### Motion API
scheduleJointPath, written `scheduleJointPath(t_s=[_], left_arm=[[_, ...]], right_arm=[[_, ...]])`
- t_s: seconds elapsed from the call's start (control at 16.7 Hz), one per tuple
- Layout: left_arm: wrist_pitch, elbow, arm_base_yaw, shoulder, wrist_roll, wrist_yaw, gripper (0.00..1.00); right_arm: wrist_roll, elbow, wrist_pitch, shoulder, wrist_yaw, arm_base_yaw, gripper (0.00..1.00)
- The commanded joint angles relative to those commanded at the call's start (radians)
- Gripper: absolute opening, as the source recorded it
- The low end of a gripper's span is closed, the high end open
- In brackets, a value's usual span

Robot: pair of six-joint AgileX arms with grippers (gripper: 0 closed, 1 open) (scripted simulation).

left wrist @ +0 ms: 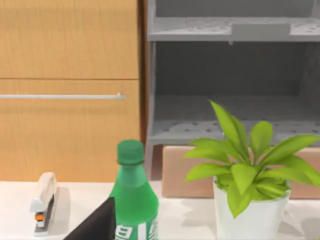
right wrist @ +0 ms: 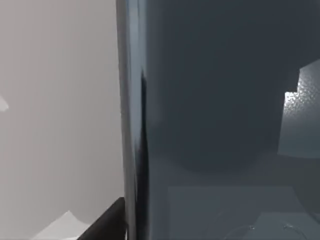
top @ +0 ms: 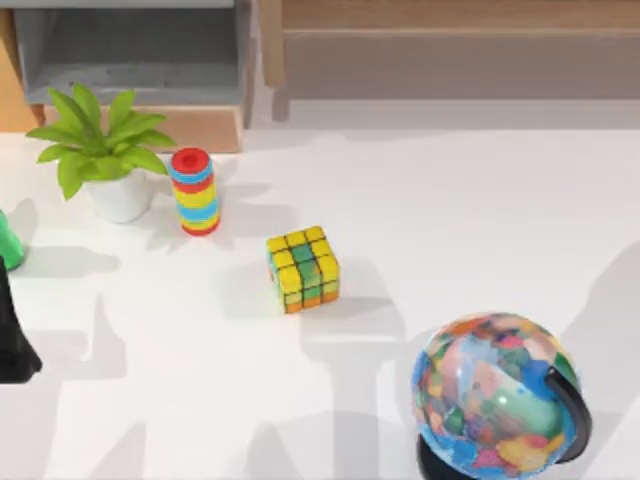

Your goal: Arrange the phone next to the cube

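The cube [top: 303,268], with yellow, green and orange squares, sits near the middle of the white table [top: 450,220]. In the right wrist view the phone [right wrist: 220,125] is a dark glossy slab seen very close and edge-on. My right gripper [right wrist: 150,230] is shut on it, with one black fingertip [right wrist: 106,225] against its edge. My left arm [top: 12,345] is parked at the table's left edge, well left of the cube.
A colourful globe [top: 500,400] stands at the front right. A striped ring stack [top: 193,190] and a potted plant [top: 100,150] stand behind and left of the cube. A green bottle [left wrist: 132,200] and a stapler [left wrist: 42,202] are by the left arm. Shelving lines the back.
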Motion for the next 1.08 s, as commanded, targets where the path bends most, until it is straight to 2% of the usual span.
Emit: scheduleJointPath(t_s=[0.36, 1.08], left_arm=[[0.000, 0.000, 0.000, 0.000, 0.000, 0.000, 1.00], [0.000, 0.000, 0.000, 0.000, 0.000, 0.000, 1.00]], right_arm=[[0.000, 0.000, 0.000, 0.000, 0.000, 0.000, 0.02], [0.004, 0.018, -0.042, -0.029, -0.002, 0.002, 0.00]])
